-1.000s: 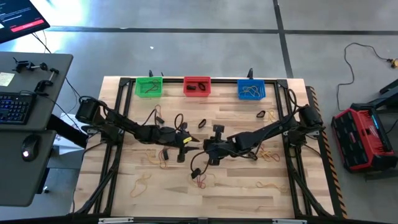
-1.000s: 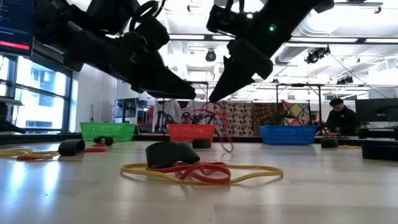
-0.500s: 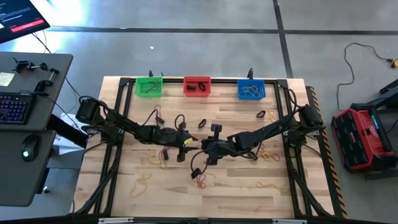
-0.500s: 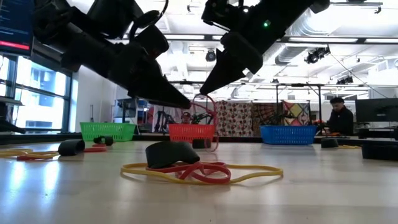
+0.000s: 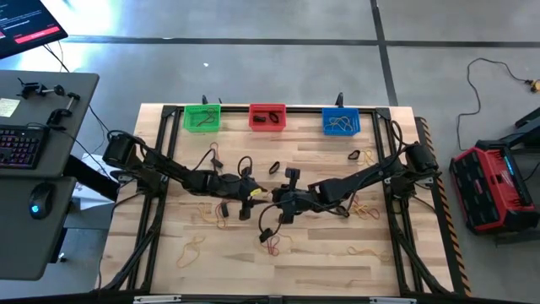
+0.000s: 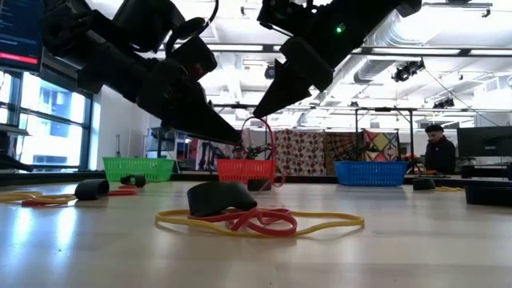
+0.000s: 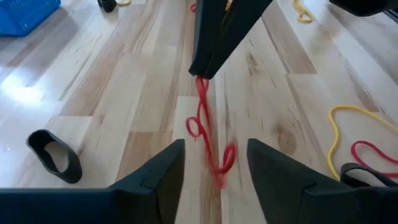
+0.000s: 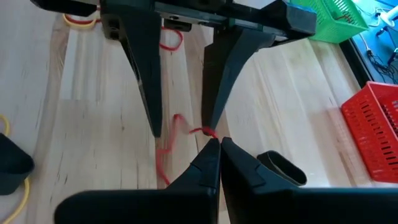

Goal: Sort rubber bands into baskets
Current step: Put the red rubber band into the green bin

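A red rubber band [image 6: 260, 152] hangs at the middle of the table from my right gripper [image 8: 214, 149], which is shut on it. My left gripper [image 7: 214, 180] faces it from the table's left and is open. Its two fingers [image 8: 146, 81] stand on either side of the hanging band [image 7: 208, 134]; I cannot tell whether they touch it. A green basket [image 5: 202, 117], a red basket [image 5: 267, 116] and a blue basket [image 5: 341, 122] stand in a row at the far edge, each holding some bands. My right gripper pinches the red band's upper end [image 8: 205, 130] between its two shut fingertips. The fingers slant down from the table's right side. The band hangs slack below them in a loop [image 6: 268, 164].
Loose bands lie around the grippers: a yellow and red tangle with a black band [image 6: 240, 216] toward the near edge, black ones [image 5: 274, 167] toward the far edge, and yellow ones [image 5: 190, 249] near the front. A person [image 6: 436, 148] sits far behind the table.
My right gripper has tipped its fingertips up and shifted a little toward the left gripper, carrying the red band with it. The band has swung in between the left gripper's fingers. My left gripper has tipped its fingertips downward.
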Tool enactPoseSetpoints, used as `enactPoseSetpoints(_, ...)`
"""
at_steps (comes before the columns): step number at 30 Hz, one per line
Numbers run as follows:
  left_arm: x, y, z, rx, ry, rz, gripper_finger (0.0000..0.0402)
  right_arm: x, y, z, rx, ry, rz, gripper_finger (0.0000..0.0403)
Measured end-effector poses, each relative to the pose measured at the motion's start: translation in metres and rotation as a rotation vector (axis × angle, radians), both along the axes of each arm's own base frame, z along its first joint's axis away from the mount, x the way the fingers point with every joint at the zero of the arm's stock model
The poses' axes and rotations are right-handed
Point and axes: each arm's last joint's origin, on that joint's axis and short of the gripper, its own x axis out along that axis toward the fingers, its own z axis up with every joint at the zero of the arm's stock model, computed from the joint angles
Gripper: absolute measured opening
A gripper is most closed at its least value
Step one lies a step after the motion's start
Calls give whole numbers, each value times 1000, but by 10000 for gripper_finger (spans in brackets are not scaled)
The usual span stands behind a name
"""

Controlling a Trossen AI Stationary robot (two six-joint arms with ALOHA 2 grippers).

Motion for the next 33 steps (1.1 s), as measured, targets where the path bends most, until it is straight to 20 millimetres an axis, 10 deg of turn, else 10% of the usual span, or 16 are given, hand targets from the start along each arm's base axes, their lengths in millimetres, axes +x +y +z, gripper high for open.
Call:
enactPoseSetpoints(8,-1,-2,-2,13,22,-59,12,1,0,1,1,-7,1,0)
enactPoseSetpoints(19,-5,7,12,60,4,39,2,0,3,1,-7,-21,-21,0)
enactPoseSetpoints(33,-54,59,93,112,-95,301,1,-5,10,2,-144,-31,-86,1)
